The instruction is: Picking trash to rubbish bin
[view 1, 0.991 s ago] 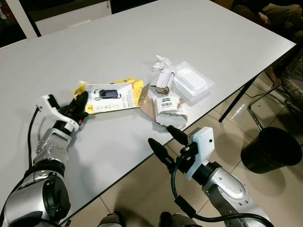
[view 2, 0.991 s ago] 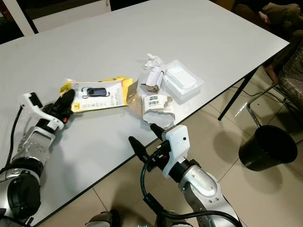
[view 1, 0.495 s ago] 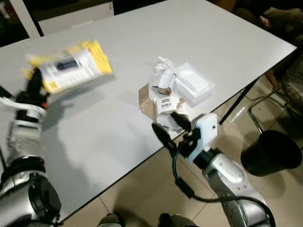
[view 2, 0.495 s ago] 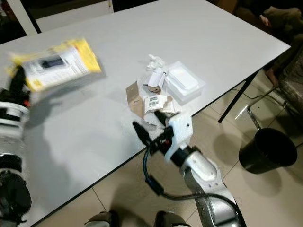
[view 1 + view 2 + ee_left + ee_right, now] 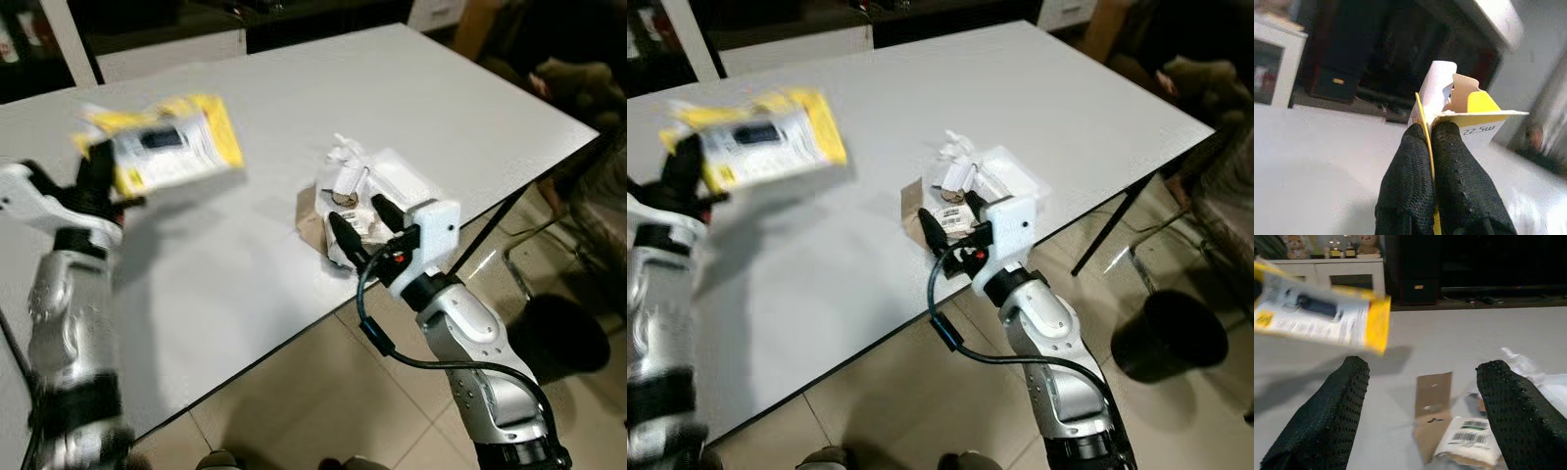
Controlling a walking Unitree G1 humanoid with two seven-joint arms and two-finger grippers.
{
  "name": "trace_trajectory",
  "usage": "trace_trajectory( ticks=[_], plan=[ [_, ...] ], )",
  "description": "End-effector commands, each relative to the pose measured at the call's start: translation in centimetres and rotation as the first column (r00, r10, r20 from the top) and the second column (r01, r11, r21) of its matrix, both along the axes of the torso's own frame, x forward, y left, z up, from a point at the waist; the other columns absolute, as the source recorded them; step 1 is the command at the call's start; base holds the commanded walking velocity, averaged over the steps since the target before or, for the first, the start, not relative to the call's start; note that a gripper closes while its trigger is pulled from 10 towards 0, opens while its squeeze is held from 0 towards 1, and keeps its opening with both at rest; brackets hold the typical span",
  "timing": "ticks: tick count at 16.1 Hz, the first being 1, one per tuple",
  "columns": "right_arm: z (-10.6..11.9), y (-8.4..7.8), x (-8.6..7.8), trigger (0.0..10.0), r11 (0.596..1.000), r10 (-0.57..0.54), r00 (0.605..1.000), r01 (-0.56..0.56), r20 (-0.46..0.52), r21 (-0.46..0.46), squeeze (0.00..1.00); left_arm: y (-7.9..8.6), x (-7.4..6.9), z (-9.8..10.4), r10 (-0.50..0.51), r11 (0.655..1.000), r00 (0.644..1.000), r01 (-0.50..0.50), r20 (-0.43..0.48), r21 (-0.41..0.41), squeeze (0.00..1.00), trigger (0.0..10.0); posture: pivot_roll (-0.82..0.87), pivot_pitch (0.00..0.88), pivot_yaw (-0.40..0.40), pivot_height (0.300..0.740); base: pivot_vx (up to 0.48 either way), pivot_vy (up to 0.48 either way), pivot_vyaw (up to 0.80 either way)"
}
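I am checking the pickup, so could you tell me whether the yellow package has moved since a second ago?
Yes. The left gripper has lifted the yellow package off the table, up and away from the trash pile.

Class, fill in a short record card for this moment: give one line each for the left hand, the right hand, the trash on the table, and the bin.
left hand: shut on the yellow pack, held up off the table
right hand: open, fingers spread, at the table's near edge by the trash pile
trash pile: brown card, labelled packet, white wrapping and clear plastic, lying on the table
bin: black, on the floor to the robot's right, beyond the table
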State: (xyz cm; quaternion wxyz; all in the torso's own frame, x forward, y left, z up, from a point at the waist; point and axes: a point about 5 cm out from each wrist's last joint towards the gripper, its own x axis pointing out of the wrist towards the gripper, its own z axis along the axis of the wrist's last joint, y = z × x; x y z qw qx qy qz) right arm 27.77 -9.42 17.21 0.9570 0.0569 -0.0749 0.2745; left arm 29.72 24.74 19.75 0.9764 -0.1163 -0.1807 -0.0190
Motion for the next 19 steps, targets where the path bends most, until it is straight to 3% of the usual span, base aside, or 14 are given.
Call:
trace_trajectory(
  ticks=[1,2,3,5,11,14,19],
  plan=[
    [0.3,-0.5,0.4,10.0,0.999,-0.038,0.999,0.038,0.007,-0.01,0.0,-2.0,0.0,0.7,-0.033,0.994,0.999,0.036,-0.025,0.103,0.0,10.0,0.02,0.012,-0.087,0.74,0.0,0.0,0.0],
    [0.2,-0.7,0.6,10.0,0.998,-0.053,0.999,0.053,-0.002,-0.013,0.0,-2.9,-0.1,0.2,-0.041,0.98,0.996,0.056,-0.082,0.193,0.0,10.0,0.02,0.008,-0.09,0.74,0.0,0.0,0.0],
    [0.0,-0.9,0.8,10.0,0.997,-0.074,0.997,0.074,-0.005,-0.034,0.0,-3.6,-0.3,-0.3,-0.048,0.969,0.991,0.077,-0.128,0.234,0.0,10.0,0.02,0.009,-0.088,0.74,0.0,0.0,0.0],
    [0.0,-1.1,0.9,10.0,0.991,-0.119,0.993,0.119,0.003,-0.068,0.0,-4.8,-0.9,-1.3,-0.076,0.961,0.981,0.119,-0.177,0.25,0.0,10.0,0.0,0.018,-0.077,0.74,0.0,0.0,0.0],
    [-0.3,-2.2,0.0,10.0,0.975,-0.202,0.979,0.202,0.004,-0.09,0.0,-6.6,-1.7,-1.4,-0.045,0.934,0.979,0.112,-0.197,0.341,0.0,10.0,-0.02,0.039,-0.083,0.74,0.0,0.0,0.0],
    [0.6,-2.4,0.3,10.0,0.97,-0.233,0.972,0.235,0.044,-0.064,0.0,-6.9,-1.8,-0.2,-0.036,0.942,0.987,0.087,-0.159,0.323,0.0,10.0,-0.01,0.042,-0.078,0.74,0.0,0.0,0.0],
    [2.7,-2.9,0.4,10.0,0.962,-0.27,0.955,0.271,0.126,0.008,0.0,-6.3,-1.3,5.1,-0.012,0.968,0.999,0.004,0.031,0.25,0.0,10.0,-0.02,0.034,-0.062,0.74,0.0,0.0,-0.16]
  ],
)
